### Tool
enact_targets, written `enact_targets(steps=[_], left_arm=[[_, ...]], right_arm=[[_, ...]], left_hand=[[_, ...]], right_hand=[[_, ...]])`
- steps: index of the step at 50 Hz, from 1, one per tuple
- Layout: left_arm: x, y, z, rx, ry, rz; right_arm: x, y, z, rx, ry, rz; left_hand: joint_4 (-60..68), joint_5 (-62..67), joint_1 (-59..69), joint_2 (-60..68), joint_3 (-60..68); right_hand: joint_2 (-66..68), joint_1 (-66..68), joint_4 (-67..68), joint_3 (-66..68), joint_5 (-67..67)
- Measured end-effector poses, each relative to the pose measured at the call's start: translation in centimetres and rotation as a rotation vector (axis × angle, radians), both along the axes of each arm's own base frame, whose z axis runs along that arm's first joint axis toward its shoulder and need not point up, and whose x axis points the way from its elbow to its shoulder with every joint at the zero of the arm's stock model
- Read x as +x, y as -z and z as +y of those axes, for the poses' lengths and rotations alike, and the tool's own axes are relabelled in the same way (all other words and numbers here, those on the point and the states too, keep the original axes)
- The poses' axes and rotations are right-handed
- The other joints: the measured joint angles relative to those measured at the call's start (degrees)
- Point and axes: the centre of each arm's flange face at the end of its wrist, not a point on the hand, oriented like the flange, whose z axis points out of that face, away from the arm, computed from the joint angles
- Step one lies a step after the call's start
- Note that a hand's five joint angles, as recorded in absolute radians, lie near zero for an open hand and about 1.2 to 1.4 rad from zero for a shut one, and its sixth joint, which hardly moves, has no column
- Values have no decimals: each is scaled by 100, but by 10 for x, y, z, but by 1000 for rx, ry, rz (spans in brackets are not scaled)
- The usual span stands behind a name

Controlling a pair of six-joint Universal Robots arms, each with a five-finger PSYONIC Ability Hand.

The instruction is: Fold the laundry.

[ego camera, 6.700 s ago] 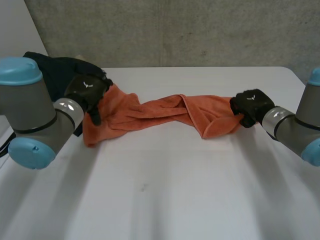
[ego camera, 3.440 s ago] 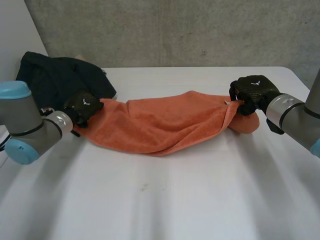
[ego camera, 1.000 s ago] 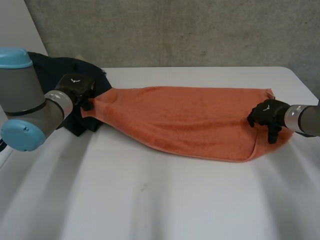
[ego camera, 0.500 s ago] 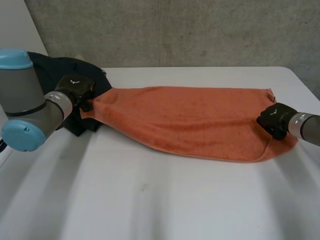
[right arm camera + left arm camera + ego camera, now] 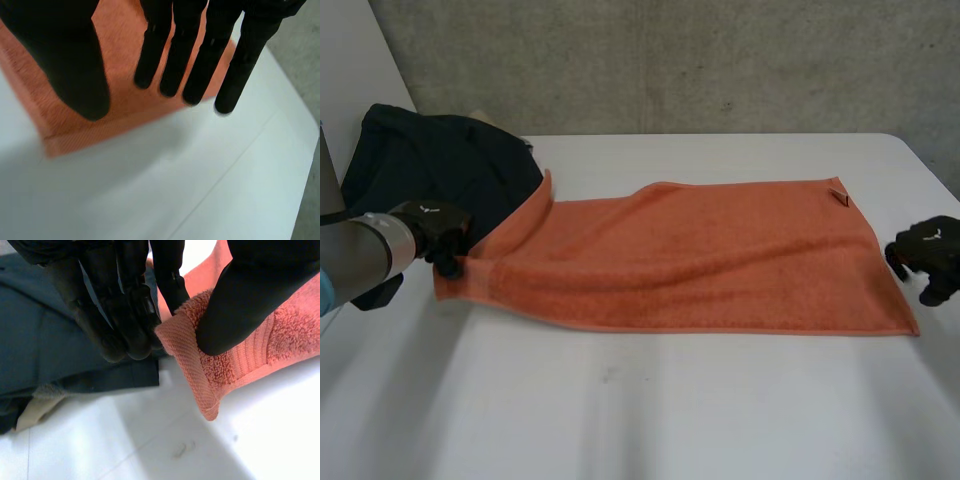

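Observation:
An orange towel [image 5: 700, 260] lies spread flat across the white table [image 5: 640, 410]. My left hand [image 5: 435, 235] is at its near left corner. In the left wrist view the thumb [image 5: 240, 295] and fingers [image 5: 125, 315] pinch that corner of the towel [image 5: 240, 360]. The towel's far left corner rests against a dark garment. My right hand [image 5: 930, 255] hovers just off the towel's right edge. Its fingers [image 5: 195, 60] are straight and hold nothing, above the towel's near right corner [image 5: 125, 100].
A pile of dark clothing [image 5: 440, 165] sits at the back left, touching the towel, and lies beside my left hand's fingers [image 5: 50, 340]. A grey wall [image 5: 720, 60] stands behind the table. The table's right edge is close to my right hand.
The towel has been drawn toward the front and laid flat. My left hand moved forward and left with its corner. My right hand let go and moved off the right edge.

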Motion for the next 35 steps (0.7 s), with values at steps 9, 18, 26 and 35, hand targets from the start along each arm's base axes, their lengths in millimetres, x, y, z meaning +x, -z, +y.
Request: enact_targets(steps=[9,18,26,35], left_arm=[[-8,-3,-22,-54,-33,16],[-15,3,-41,-49,-66,7],[-19,9,-55,-36,-88,9],[-23,8,-59,-27,-102,23]], right_arm=[[15,-6,-7,-53,-28,-133],[18,10,5,48,19,-221],[12,37,18,82,41,-275],[8,56,25,33,33,-287]], left_hand=[[0,0,0,0,0],[0,0,0,0,0],[0,0,0,0,0],[0,0,0,0,0]], right_hand=[[-889,-886,-997,-1011,-1100],[-1187,-1176,-1335,-1290,-1424],[-1187,-1176,-1336,-1290,-1440],[-1187,-1176,-1336,-1290,-1440]])
